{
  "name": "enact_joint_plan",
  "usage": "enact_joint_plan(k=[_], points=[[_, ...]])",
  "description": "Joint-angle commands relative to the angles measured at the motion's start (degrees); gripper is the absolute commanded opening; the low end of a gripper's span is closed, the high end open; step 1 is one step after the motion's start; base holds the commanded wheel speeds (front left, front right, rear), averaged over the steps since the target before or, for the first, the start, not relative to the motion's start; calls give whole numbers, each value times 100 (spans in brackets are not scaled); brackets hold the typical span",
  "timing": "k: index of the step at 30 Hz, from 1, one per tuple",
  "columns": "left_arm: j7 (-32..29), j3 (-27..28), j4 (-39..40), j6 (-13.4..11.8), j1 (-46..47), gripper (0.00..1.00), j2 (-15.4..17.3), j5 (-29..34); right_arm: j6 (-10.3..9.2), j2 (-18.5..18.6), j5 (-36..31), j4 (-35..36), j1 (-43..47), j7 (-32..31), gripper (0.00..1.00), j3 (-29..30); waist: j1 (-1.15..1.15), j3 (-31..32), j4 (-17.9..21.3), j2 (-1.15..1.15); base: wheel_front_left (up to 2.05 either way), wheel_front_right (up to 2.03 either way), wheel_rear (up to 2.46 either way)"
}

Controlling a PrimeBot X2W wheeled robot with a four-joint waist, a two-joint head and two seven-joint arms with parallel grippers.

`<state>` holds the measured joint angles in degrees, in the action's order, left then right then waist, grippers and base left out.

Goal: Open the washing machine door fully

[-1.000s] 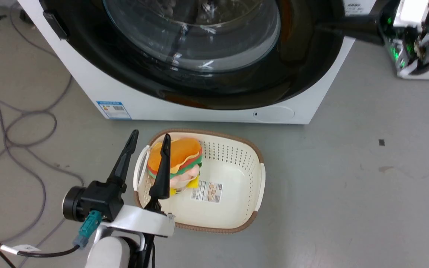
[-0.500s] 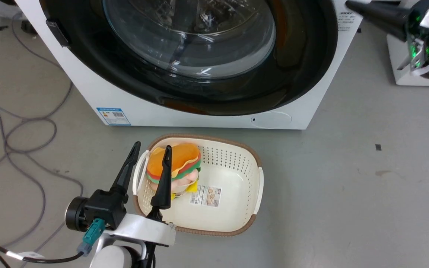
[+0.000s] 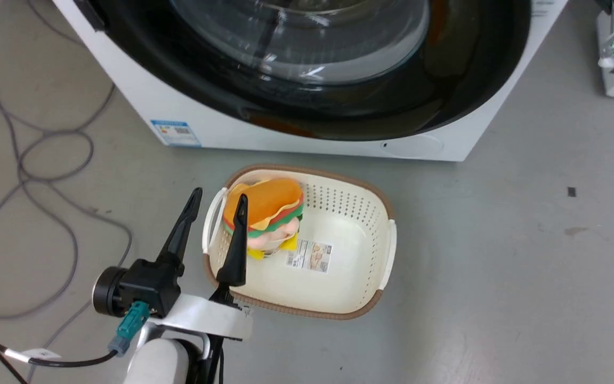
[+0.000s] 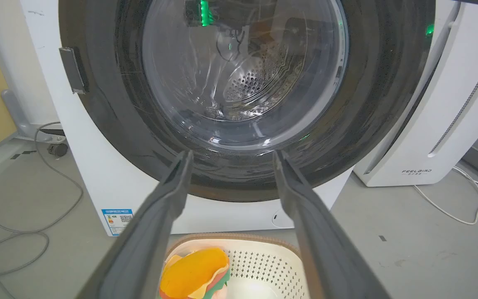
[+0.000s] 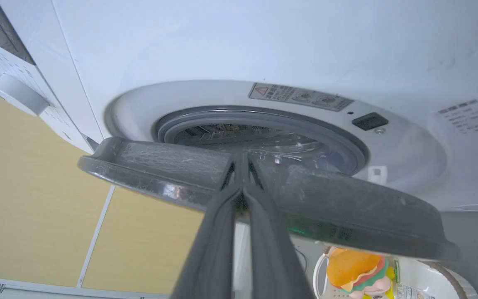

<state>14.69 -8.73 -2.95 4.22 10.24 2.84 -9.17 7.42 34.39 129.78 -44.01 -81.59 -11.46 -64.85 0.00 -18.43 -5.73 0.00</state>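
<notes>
The washing machine door (image 5: 347,211) stands ajar from the washing machine (image 5: 264,41), its rim free. The right gripper (image 5: 241,162) has its fingers together at that rim. The left gripper (image 3: 218,195) hangs spread over the basket (image 3: 376,300), at its left edge, with floor (image 3: 499,266) open to the left.

One washer (image 3: 211,128) with one door (image 3: 371,114) is standing at twelve o'clock. One basket (image 3: 339,205) is sitting at centre, holding one burger toy (image 3: 267,202). Two grippers are showing: the left gripper (image 3: 219,193) at seven o'clock, and the right gripper (image 5: 241,160).

Left end effector (image 3: 219,193) spread wide; right end effector (image 5: 242,162) pinched closed.
</notes>
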Motion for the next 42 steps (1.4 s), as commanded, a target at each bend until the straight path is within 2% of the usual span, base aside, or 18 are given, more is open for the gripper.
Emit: enact_joint_plan(k=[1, 14, 28, 33, 42], points=[[30, -6, 25, 30, 76, 100, 4, 43, 7, -54, 48, -20, -74, 14, 0, -29, 0, -50, -43, 0, 0, 0, 0], [30, -24, 17, 34, 199, 100, 4, 9, 7, -560, 237, -810, -799, -277, 0, -752, 0, -262, -113, 0, 0, 0, 0], [30, -104, -65, -13, 221, 100, 4, -70, 7, -994, 24, -1724, -890, -2097, 0, -848, 0, -151, -121, 0, 0, 0, 0], [30, -118, -165, -31, 130, 100, 4, -47, 7, -1075, 66, -1748, -696, -2734, 0, -850, 0, 122, -87, 0, 0, 0, 0], [30, -76, -429, -20, -218, 100, 9, 143, 7, -1145, 184, -1153, 0, -2871, 0, -850, 0, 794, -48, 0, 0, 0, 0]])
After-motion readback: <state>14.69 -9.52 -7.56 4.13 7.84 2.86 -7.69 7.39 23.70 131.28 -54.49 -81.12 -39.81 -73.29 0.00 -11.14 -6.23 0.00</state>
